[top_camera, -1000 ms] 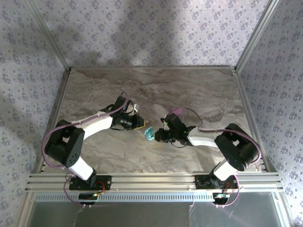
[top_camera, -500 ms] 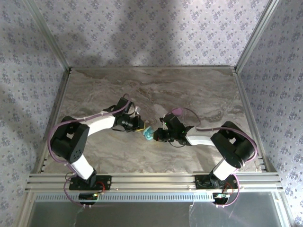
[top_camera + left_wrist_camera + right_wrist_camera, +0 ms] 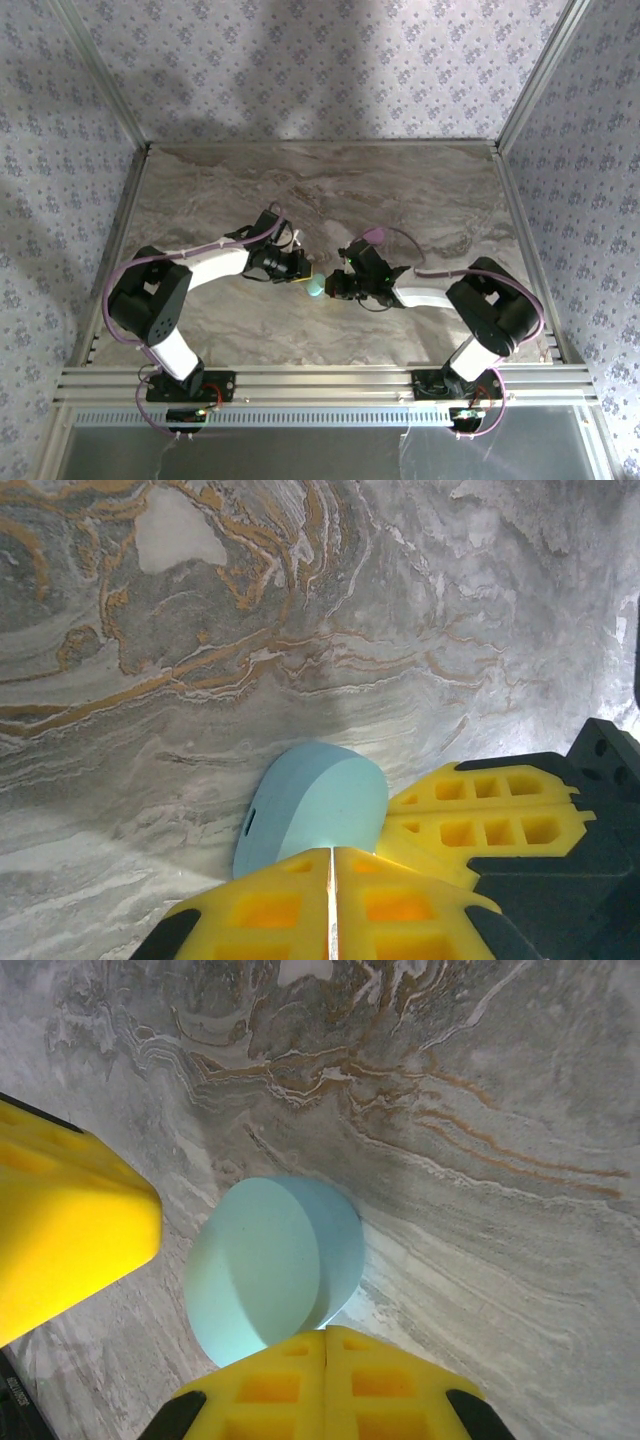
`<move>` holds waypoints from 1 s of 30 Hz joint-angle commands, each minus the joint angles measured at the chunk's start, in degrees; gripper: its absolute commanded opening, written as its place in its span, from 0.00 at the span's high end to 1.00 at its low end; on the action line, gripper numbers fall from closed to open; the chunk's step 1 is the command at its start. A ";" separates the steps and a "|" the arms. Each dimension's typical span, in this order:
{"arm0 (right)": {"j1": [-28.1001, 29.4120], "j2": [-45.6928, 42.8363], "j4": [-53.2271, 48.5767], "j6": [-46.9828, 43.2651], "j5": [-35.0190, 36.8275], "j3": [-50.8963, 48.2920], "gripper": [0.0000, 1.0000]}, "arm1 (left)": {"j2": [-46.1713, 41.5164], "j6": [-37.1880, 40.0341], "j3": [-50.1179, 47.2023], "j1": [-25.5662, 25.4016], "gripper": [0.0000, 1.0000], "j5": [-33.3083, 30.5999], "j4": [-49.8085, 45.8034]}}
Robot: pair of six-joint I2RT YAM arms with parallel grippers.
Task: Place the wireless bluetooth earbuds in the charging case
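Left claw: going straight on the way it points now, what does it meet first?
The light blue case, directly ahead of the shut left claw and seemingly touching its tips, or nearly so. The right claw sits just beside that line.

No text, label, brand, number or sign can be read on anything here. The light blue case (image 3: pixel 315 810) has a plain surface. The yellow fingers (image 3: pixel 260 910) bear only moulded square pockets. The marble-patterned counter (image 3: pixel 420 190) shows only veining, and the wallpaper (image 3: pixel 320 60) only a small repeated floral motif.
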 commanded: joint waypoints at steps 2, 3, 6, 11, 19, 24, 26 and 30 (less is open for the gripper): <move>0.33 -4.38 -4.51 -0.74 2.89 0.25 1.00 | -0.67 0.04 0.68 -0.17 0.88 -0.49 -0.10; 0.29 -5.26 -5.88 -1.50 3.34 0.61 1.00 | -1.46 -0.03 0.52 -0.09 0.87 -1.22 -0.54; 0.51 -7.07 -10.00 -4.06 4.59 2.05 0.96 | -4.18 0.11 0.04 0.40 0.82 -3.23 -2.20; 0.72 -8.48 -17.01 -9.00 5.56 5.95 0.82 | -11.05 -0.22 -2.95 1.27 0.74 -7.10 -4.16; 1.25 -9.15 -26.36 -16.88 6.84 12.04 0.54 | -26.51 -1.58 -7.63 1.65 0.56 -12.70 -8.67; 1.34 -7.99 -32.85 -22.87 6.76 17.13 0.33 | -36.03 -2.79 -10.13 1.67 0.29 -16.35 -12.70; 1.38 -6.91 -35.95 -25.82 6.67 19.55 0.26 | -39.18 -3.15 -11.01 1.76 0.19 -17.34 -14.15; 1.34 -4.43 -40.66 -29.88 6.10 23.79 0.10 | -45.06 -4.20 -12.52 1.97 0.00 -19.15 -16.97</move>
